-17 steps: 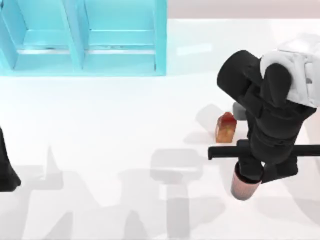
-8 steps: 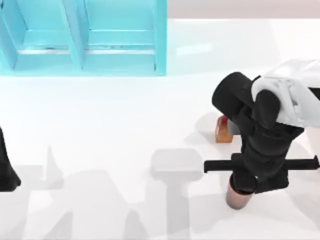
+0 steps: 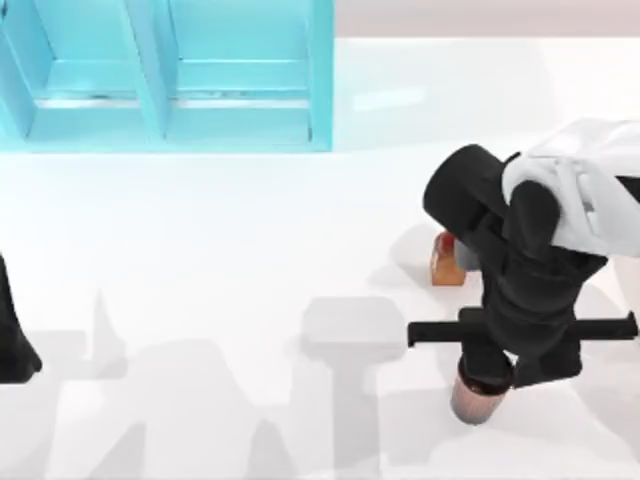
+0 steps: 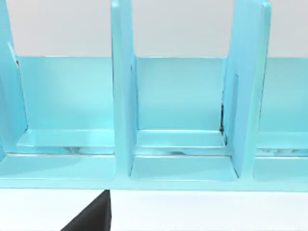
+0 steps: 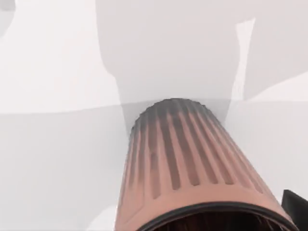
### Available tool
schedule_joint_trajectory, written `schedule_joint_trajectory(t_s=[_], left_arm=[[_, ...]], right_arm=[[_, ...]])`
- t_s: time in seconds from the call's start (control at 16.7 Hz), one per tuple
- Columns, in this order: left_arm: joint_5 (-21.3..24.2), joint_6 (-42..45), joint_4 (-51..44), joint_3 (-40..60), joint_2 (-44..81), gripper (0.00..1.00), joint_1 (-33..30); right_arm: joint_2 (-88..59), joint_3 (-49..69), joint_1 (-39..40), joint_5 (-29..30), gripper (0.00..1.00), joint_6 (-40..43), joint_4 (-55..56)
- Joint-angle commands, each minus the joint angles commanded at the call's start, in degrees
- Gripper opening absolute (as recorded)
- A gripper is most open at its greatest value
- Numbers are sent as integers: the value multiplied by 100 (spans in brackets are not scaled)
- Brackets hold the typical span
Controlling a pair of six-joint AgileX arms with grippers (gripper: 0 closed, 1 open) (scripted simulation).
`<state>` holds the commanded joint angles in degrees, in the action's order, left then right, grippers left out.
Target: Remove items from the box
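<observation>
Holding the reddish-brown cup (image 3: pixel 484 392) by its rim, my right gripper (image 3: pixel 487 368) hangs low over the white table (image 3: pixel 250 260) at the right side; from the right wrist view the ribbed cup (image 5: pixel 192 168) points down at the surface, though I cannot tell whether it touches. Just behind the arm, the orange-brown carton (image 3: pixel 446 262) stands on the table. Both items look clear of the blue box (image 3: pixel 170 75), so I judge only the release remains. My left arm (image 3: pixel 14 340) is parked at the left edge.
</observation>
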<state>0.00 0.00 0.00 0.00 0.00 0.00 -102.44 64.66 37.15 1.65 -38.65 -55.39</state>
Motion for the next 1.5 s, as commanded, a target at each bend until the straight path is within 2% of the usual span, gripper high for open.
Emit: schedule_joint_trajectory(t_s=[0.42,1.08,1.5], left_arm=[[0,0,0,0,0,100,0],[0,0,0,0,0,100,0],[0,0,0,0,0,100,0]], right_arm=[[0,0,0,0,98,0,0],[17,87,1,0,100,-7,-91],[281,1348,-7,8,100,0,-1804]])
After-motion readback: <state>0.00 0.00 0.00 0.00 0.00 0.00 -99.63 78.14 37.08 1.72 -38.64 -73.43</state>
